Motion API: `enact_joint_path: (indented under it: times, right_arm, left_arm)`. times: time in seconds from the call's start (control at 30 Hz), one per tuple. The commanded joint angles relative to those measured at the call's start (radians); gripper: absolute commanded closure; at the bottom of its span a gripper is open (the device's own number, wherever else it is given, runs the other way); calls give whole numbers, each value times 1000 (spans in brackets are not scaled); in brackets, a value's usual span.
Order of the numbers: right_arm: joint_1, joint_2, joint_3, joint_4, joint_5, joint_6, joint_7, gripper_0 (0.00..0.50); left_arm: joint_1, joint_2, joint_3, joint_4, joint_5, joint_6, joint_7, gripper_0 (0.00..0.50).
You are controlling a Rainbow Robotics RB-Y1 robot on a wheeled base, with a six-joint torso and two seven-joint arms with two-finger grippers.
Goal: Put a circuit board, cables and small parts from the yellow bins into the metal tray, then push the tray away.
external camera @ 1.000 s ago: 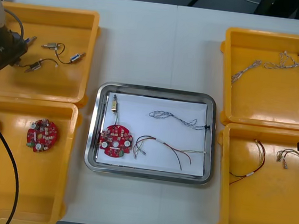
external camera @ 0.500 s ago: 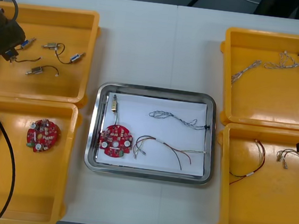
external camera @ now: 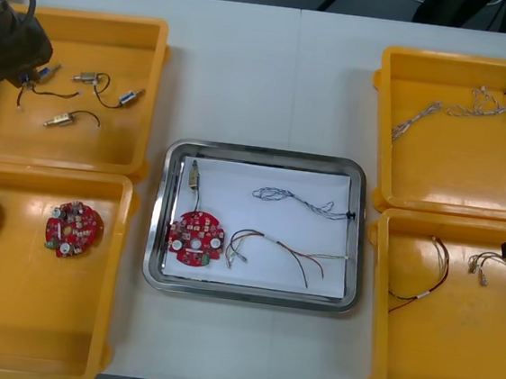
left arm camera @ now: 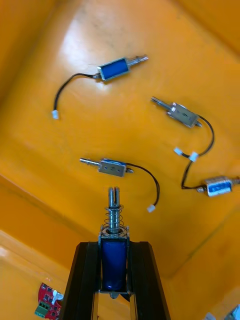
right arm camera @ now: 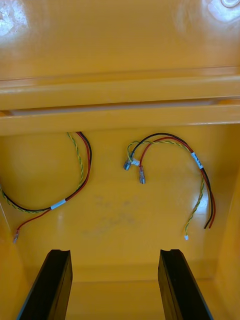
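Left pincer [left arm camera: 114, 247] is clamped on a small metal part [left arm camera: 114, 262] with a blue body and a spring at its tip, the black fingers apart by just its width. Seen from the front, this pincer [external camera: 10, 42] is at the outer end of the far left bin [external camera: 103, 148]. Loose metal parts [left arm camera: 112, 167] with thin black leads lie scattered on that bin's floor beyond the held one. Beside it, the near left bin [external camera: 41, 312] holds two spare circuit boards [external camera: 72, 228]. At the middle of the surface [external camera: 265, 73] sits the metal tray [external camera: 266, 155], white inside, with a round red circuit board [external camera: 196, 238], a tray part [external camera: 194, 177], a twisted blue and white cable [external camera: 301, 201] and a red and yellow cable [external camera: 274, 246] lying in it. Right pincer [right arm camera: 115, 260] stands wide open with nothing between its fingers, over the near right bin [right arm camera: 115, 225], where two bin cables [right arm camera: 170, 145] of red, black and yellow strands lie apart from each other.
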Motion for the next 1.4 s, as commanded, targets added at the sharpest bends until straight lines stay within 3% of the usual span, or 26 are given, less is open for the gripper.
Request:
enact_joint_path:
  times: [0.03, 0.43, 0.67, 1.1, 1.4]
  right_arm:
    - [13, 10, -32, -29, -2, -5, 11, 0]
    - [13, 10, -32, -29, -2, -5, 11, 0]
    - [13, 10, -32, -29, -2, -5, 11, 0]
    - [13, 10, -32, -29, -2, -5, 11, 0]
    - [13, 10, -32, -29, -2, -5, 11, 0]
  left_arm:
    - [48, 43, -93, -145, 35, 9, 76, 500]
    - [93, 5, -302, -369, 124, 9, 190, 500]
    - [93, -30, -394, -428, 124, 9, 249, 500]
    - [91, -69, -645, -471, 21, -25, 378, 500]
    - [91, -144, -711, -461, -55, -44, 387, 500]
